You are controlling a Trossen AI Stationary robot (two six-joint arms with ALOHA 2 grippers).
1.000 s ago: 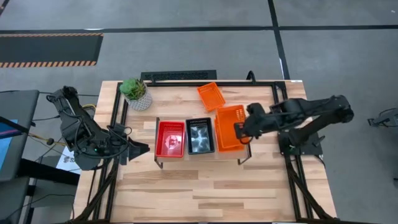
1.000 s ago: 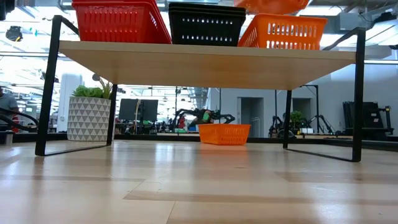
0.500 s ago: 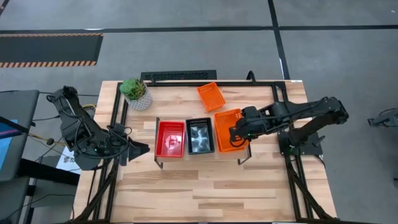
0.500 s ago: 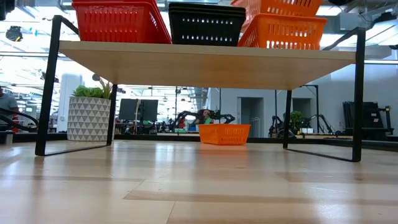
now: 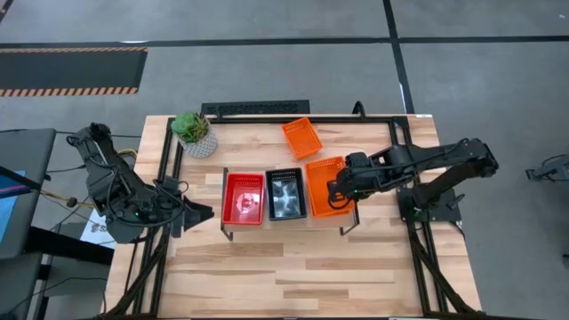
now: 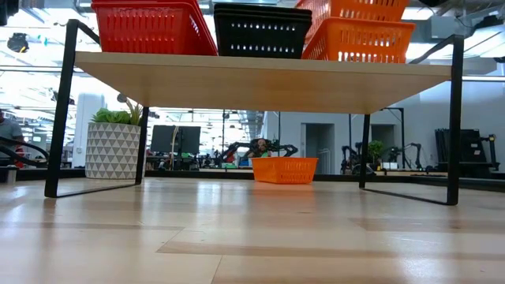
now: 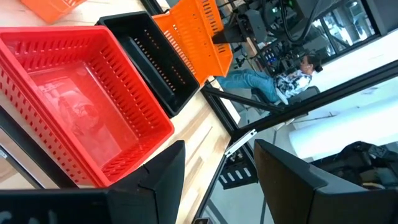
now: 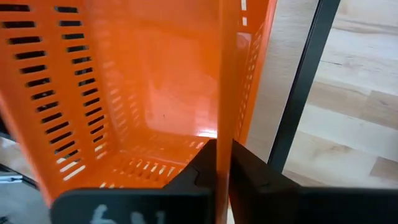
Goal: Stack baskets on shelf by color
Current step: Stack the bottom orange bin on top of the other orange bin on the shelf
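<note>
Baskets of thin perforated plastic, shallow and rectangular, are judged light and fairly stiff but springy at the walls, smooth enough to slip, and best taken by one upright side wall near the rim; that is where the right tool (image 5: 339, 188) is set, its two dark fingers (image 8: 247, 174) pinching the wall of the upper orange mesh basket (image 5: 327, 182) between them, though the clamp may be slackening, which cannot be told for sure; this basket sits nested in a second orange mesh basket (image 6: 359, 41) at the right end of the low light-wood shelf on black metal legs (image 6: 260, 79); a light touch is judged enough, since a hard squeeze would bow the mesh.

Counted by what can be seen: three orange baskets, two nested on the shelf and one loose orange mesh basket (image 5: 301, 138) lying askew on the pale wooden desk (image 5: 293, 276) behind the shelf; a red mesh basket stack (image 5: 244, 197) at the left end and a black mesh basket stack (image 5: 285, 194) in the middle, the number in each not being discernible; one white patterned pot with a green plant (image 5: 196, 133) at the far left corner; the left tool (image 7: 214, 165) is held with fingers spread and empty, just left of the shelf.
</note>
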